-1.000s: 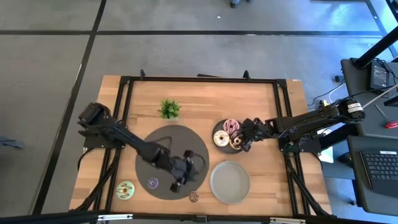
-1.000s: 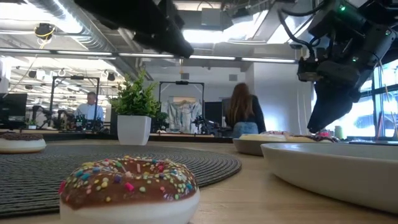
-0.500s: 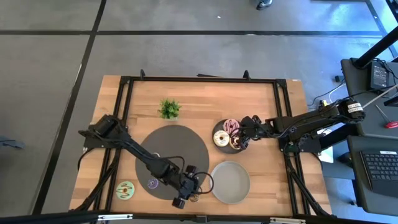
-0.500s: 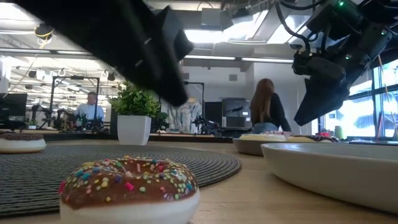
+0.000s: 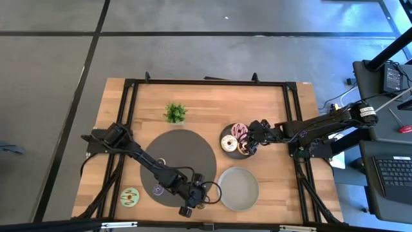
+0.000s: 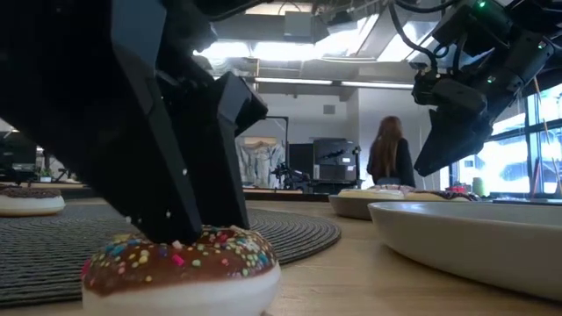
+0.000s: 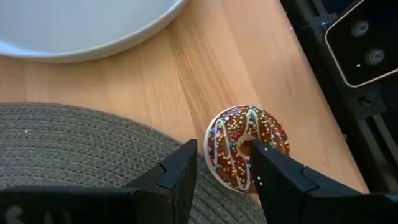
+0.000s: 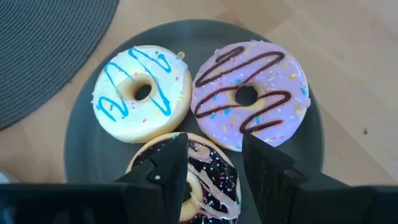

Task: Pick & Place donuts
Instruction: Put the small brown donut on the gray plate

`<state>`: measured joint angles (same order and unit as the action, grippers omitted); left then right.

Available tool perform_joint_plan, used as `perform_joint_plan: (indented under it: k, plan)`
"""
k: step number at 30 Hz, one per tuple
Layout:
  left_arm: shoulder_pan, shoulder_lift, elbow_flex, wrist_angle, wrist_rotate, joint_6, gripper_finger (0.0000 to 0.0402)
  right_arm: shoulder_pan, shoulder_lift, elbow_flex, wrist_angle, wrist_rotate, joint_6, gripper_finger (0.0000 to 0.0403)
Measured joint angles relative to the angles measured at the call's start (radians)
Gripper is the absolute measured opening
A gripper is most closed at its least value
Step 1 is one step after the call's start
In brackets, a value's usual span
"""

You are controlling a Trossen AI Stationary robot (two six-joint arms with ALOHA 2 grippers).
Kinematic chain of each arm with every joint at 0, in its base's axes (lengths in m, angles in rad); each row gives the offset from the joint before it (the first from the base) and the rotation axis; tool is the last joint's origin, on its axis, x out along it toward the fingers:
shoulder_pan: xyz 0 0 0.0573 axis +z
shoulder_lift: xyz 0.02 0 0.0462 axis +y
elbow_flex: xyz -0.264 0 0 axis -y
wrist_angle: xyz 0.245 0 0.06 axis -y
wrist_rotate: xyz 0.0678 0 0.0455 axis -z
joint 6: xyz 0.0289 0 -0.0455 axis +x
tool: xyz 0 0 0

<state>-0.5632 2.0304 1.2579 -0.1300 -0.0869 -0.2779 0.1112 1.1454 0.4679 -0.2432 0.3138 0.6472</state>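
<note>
My left gripper (image 7: 224, 152) is open and low over the brown sprinkled donut (image 7: 249, 146), which lies flat on the wood by the near edge. One finger stands over the donut's hole, the other just outside its rim. In the high view the left gripper (image 5: 195, 200) mostly hides this donut. My right gripper (image 8: 214, 162) is open above a dark plate (image 8: 81, 155) holding three donuts: white (image 8: 142, 92), pink (image 8: 249, 93) and dark chocolate (image 8: 208, 180). It hovers over the chocolate one. A mini purple donut (image 5: 158, 189) lies on the mat, and a green one (image 5: 130, 196) on the wood. My left gripper comes at the brown donut from above, pointing down, its fingers (image 6: 176, 202) astride one side of the ring (image 7: 227, 149). The low view shows the fingertips level with the icing, but I cannot tell whether they touch it. The donut lies flat on the table.
A round dark woven mat (image 5: 177, 154) covers the table's middle. A light grey plate (image 5: 238, 188) sits right of the left gripper. A small green plant (image 5: 174, 113) stands toward the far edge. Black frame rails run along the table's sides. A person stands in the room beyond.
My left gripper has moved from over the mat toward the table's near edge, then come down around the brown donut. The donut has stayed where it was.
</note>
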Motion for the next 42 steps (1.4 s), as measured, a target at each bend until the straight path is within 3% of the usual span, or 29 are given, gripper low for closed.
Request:
perform_joint_plan:
  k: [18, 22, 33, 42]
  plan:
    - [0.0, 0.0, 0.0, -0.014, -0.005, 0.002, 0.0141, 0.0, 0.0, 0.0, -0.002, 0.0, -0.005, 0.0154]
    - [0.0, 0.0, 0.0, -0.014, -0.005, 0.003, 0.012, 0.0, 0.0, 0.0, -0.004, 0.0, -0.005, 0.0154]
    - [0.002, 0.0, 0.0, -0.016, -0.006, 0.003, 0.001, 0.0, 0.0, 0.0, -0.004, 0.0, -0.028, 0.0154]
    - [0.039, -0.049, 0.028, -0.013, 0.046, 0.003, 0.0005, 0.001, 0.0, 0.058, -0.04, 0.007, -0.066, 0.0154]
